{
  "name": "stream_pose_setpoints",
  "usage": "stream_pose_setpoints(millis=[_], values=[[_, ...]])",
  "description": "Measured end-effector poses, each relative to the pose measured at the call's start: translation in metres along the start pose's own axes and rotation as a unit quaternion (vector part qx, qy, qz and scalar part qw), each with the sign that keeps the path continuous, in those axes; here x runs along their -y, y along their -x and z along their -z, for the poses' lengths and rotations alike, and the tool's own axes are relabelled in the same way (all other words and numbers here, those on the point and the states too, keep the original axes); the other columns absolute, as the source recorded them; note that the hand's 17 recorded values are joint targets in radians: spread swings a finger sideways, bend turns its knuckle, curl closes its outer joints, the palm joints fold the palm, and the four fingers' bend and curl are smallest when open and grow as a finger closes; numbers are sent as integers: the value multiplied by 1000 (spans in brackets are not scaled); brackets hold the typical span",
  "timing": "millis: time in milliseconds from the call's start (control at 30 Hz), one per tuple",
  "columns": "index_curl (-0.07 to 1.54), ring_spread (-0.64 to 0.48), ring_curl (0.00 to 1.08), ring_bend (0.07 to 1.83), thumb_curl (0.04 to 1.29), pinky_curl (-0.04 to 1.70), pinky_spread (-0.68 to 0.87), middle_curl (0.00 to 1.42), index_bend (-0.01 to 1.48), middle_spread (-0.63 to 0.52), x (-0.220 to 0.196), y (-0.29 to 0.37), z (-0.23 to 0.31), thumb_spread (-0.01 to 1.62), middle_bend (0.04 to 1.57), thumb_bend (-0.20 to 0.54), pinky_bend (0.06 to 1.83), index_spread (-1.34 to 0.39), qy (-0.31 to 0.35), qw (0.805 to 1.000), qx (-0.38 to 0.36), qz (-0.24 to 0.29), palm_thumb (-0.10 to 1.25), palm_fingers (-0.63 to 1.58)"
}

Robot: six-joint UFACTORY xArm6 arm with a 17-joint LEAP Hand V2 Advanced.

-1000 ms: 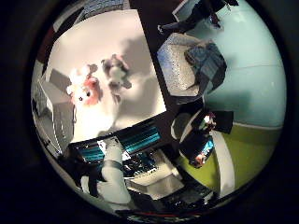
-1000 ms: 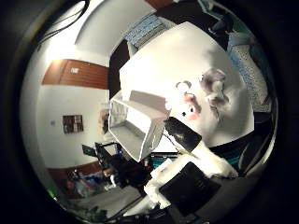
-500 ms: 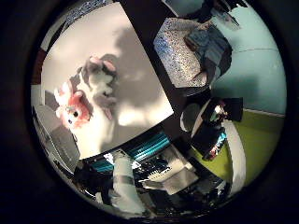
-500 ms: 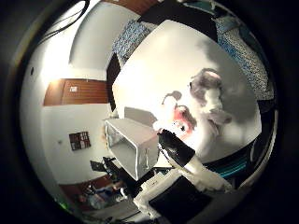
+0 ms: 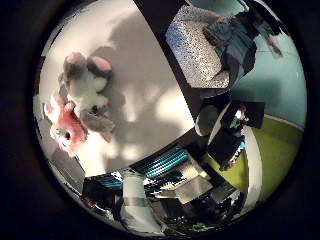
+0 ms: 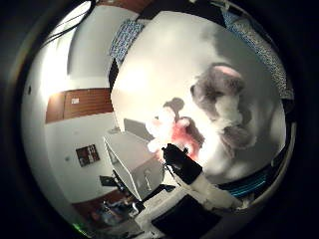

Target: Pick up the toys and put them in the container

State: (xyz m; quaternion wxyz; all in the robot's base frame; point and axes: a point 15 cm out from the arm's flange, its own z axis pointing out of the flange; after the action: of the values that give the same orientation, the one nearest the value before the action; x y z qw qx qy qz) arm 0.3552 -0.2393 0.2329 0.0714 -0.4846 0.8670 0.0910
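Toys on white worktop point(image 5: 150, 115), grey-white plush point(image 6: 224, 107) touching pink plush point(image 6: 172, 134) just beside container point(image 6: 132, 164); robot hand point(image 6: 192, 174) above, holding nothing, finger spread unclear; risk: snagging both plushes together, dropping one outside container.

text: none legible | labels: none | numbers: none | signs: none

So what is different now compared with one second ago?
The hand has come down closer to the table: the grey toy and the pink toy fill more of both views. Nothing was taken hold of. Both toys still lie together beside the container.
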Motion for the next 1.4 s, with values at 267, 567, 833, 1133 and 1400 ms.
stream_pose_setpoints(millis=[267, 567, 833, 1133, 1400], values=[[251, 248, 245, 405, 326, 282, 459, 328, 150, 217, -15, -17, -71, 1124, 215, -21, 554, -131, 43, 999, -1, -17, 555, 63], [248, 241, 245, 407, 322, 276, 462, 334, 148, 209, -13, -11, -96, 1122, 237, -21, 541, -128, 62, 998, -2, -9, 556, 85], [244, -5, 301, 648, 349, 241, 237, 422, 156, -69, -13, 8, -97, 1109, 496, -9, 481, -193, 64, 998, -8, 15, 662, 461], [441, -386, 510, 1022, 389, 356, -482, 694, 430, -331, -16, 12, -101, 1064, 839, -15, 769, -420, 80, 994, -55, 43, 778, 964], [834, -332, 721, 1245, 446, 684, -375, 959, 986, -326, -3, 12, -69, 1109, 1074, 4, 1179, -374, 29, 997, -61, 48, 974, 1054]])
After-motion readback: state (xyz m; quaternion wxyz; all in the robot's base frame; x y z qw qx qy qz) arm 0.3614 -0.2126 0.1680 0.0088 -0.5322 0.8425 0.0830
